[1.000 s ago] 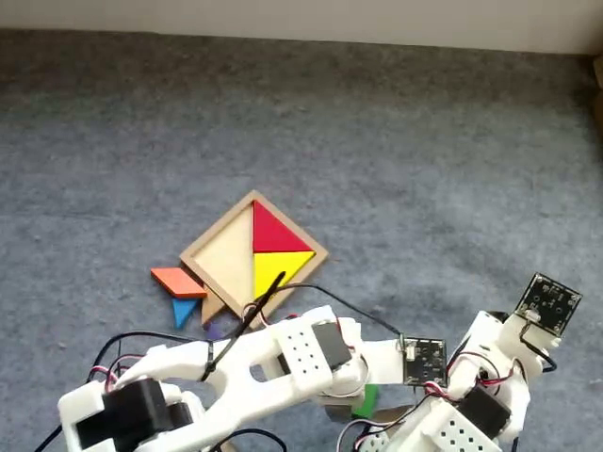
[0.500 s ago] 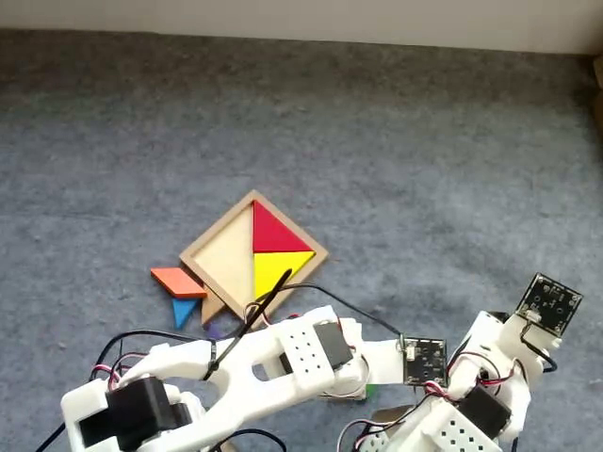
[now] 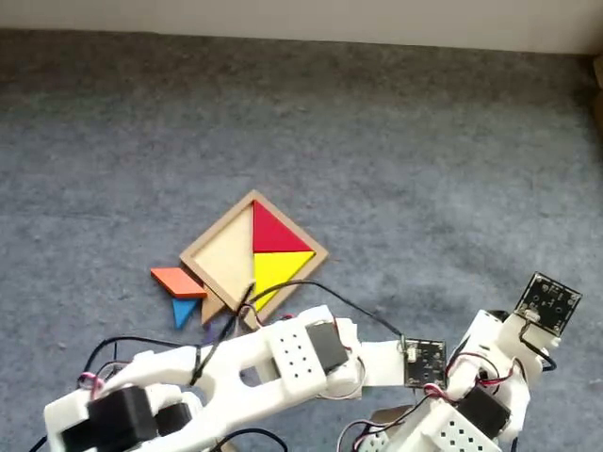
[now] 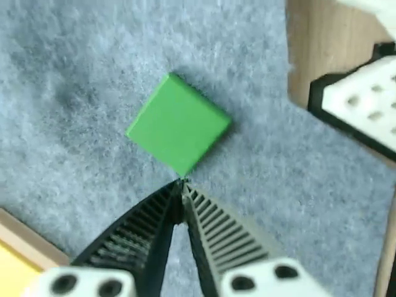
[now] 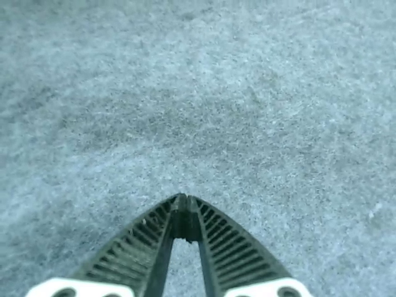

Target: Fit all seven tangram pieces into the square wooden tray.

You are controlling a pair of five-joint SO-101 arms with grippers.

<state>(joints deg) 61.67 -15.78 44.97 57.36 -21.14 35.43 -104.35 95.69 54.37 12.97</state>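
Observation:
The square wooden tray [image 3: 211, 247] lies cornerwise on the grey carpet and holds a red triangle [image 3: 270, 232] and a yellow triangle [image 3: 276, 268]. An orange parallelogram [image 3: 177, 281] and a small blue triangle [image 3: 183, 310] lie just outside its left edge. A green square [image 4: 178, 125] rests flat on the carpet in the left wrist view, and my left gripper [image 4: 181, 184], shut and empty, has its tips at the square's near corner. My right gripper [image 5: 184, 200] is shut over bare carpet.
The white left arm [image 3: 283, 353] stretches across the front of the table below the tray, with the right arm's base [image 3: 490, 395] at the front right. A wooden edge [image 4: 322, 43] and white arm parts [image 4: 365, 105] lie close beside the green square.
The left arm has shifted left and forward; the green square that showed beside it a second ago is now hidden under the arm in the high view.

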